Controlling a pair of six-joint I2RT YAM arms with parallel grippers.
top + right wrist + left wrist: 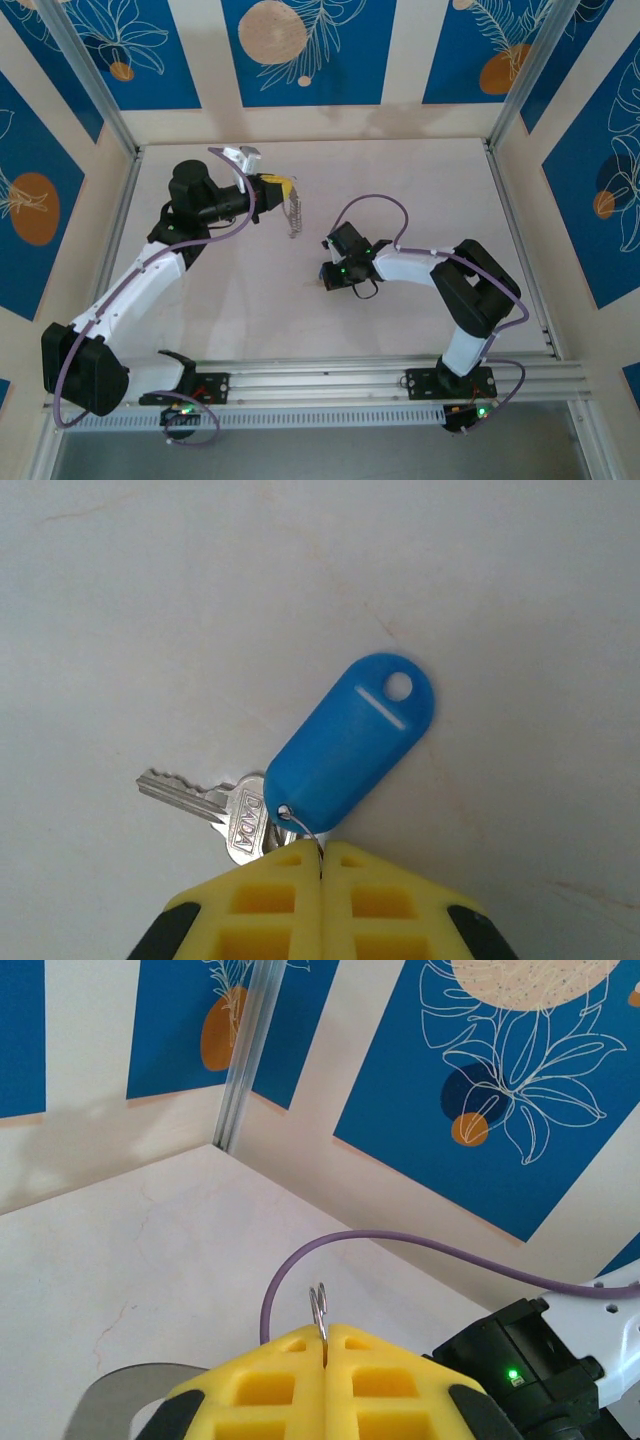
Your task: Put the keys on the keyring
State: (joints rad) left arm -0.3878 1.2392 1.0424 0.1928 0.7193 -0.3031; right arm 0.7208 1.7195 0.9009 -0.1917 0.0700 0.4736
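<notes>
In the top view my left gripper (pixel 281 186) is raised over the back left of the table, and a silvery keyring (pixel 293 216) hangs from its yellow fingers. The left wrist view has the left gripper (pixel 327 1336) shut on that keyring, whose thin metal loop (pixel 320 1308) sticks up between the pads. The keys lie flat on the table: a silver key (pixel 205 802) stamped DADA and a blue plastic tag (pixel 352 742), joined by a fine wire loop (pixel 298 823). My right gripper (pixel 322 854) is shut on that loop, low at the table's middle (pixel 328 274).
A purple cable (pixel 400 1242) arcs across the table ahead of the left gripper, with the right arm's black housing (pixel 525 1370) beside it. Blue-patterned walls enclose the table (pixel 420 180) on three sides. An aluminium rail (pixel 330 380) runs along the near edge.
</notes>
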